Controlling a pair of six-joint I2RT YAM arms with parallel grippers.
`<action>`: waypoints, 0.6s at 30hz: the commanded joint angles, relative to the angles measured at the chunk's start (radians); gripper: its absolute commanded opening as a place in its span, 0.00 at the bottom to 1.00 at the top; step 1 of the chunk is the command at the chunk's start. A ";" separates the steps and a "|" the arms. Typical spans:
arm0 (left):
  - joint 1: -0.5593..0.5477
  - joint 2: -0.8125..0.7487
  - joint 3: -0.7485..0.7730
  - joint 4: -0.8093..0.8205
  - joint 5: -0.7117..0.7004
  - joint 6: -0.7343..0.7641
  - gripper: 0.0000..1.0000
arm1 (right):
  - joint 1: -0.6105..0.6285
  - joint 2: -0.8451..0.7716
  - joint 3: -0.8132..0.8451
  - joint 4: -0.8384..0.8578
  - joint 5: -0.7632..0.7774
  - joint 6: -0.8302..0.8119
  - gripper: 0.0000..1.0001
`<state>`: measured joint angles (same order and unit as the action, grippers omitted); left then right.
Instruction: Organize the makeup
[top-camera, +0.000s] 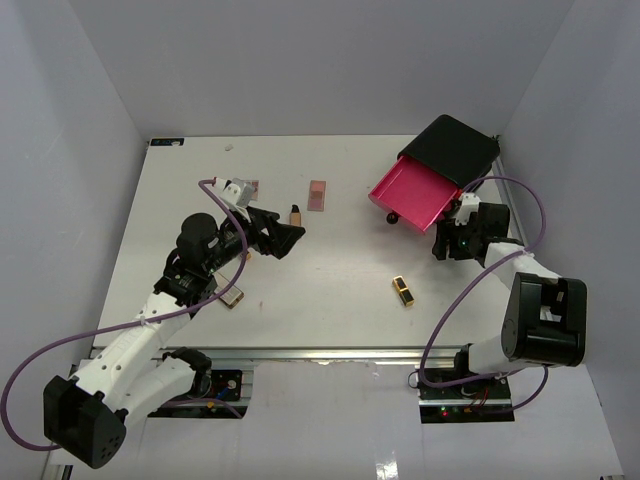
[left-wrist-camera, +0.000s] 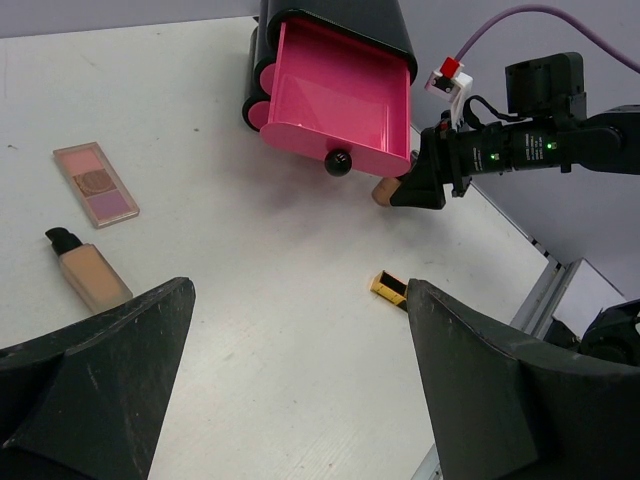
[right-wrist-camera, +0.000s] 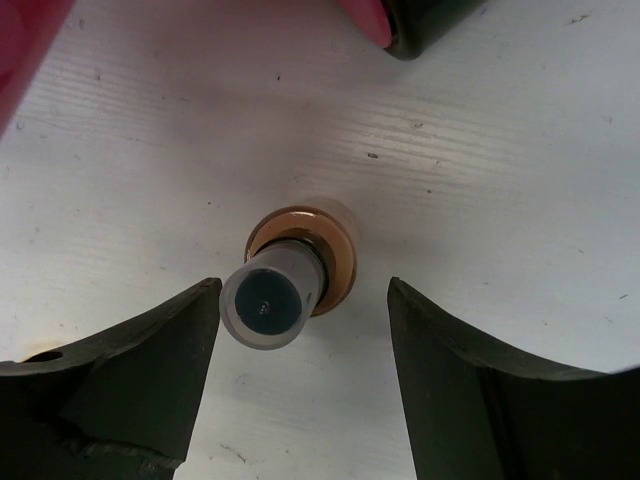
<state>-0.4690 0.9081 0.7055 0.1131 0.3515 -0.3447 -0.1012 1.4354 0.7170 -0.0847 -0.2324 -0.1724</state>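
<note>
The right gripper (right-wrist-camera: 303, 300) stands part open with nothing in it. Its fingers (right-wrist-camera: 150, 350) flank the bottle (right-wrist-camera: 290, 285), one on each side, and neither presses on it. The bottle stands on end on the table (right-wrist-camera: 500, 150), cap toward the wrist camera, just in front of the open drawer (top-camera: 415, 190) of the box (top-camera: 455, 145). It is not centred: the cap sits just beside one finger, with a clear gap to the other.

The step in hand looks like the pick of this bottle. To do it well, shift the wrist sideways until the two gaps match. Otherwise the near finger will likely reach the bottle first and push a tall, round thing over. How low the pads sit cannot be told from above. Aim for the tan body rather than the narrower cap, which could slip. Close gently, lift straight up, and clear the drawer's front wall and knob before moving over it.

The left gripper (left-wrist-camera: 300, 300) hangs wide open and empty over the table, well apart from the bottle. The lipstick (left-wrist-camera: 389, 288), palette (left-wrist-camera: 96, 182) and foundation (left-wrist-camera: 88, 272) lie loose on the table, none of them in the way of the lift.
</note>
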 joint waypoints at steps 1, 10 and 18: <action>0.002 -0.020 0.005 -0.001 0.001 0.016 0.98 | 0.012 0.002 -0.006 0.079 0.031 0.007 0.71; 0.003 -0.017 0.005 -0.004 0.001 0.018 0.98 | 0.020 0.016 -0.021 0.148 0.022 0.008 0.60; 0.003 -0.014 0.005 -0.004 0.003 0.019 0.98 | 0.020 0.022 -0.019 0.151 0.011 -0.001 0.30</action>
<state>-0.4690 0.9081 0.7055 0.1123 0.3515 -0.3401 -0.0865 1.4477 0.7025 0.0292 -0.2115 -0.1646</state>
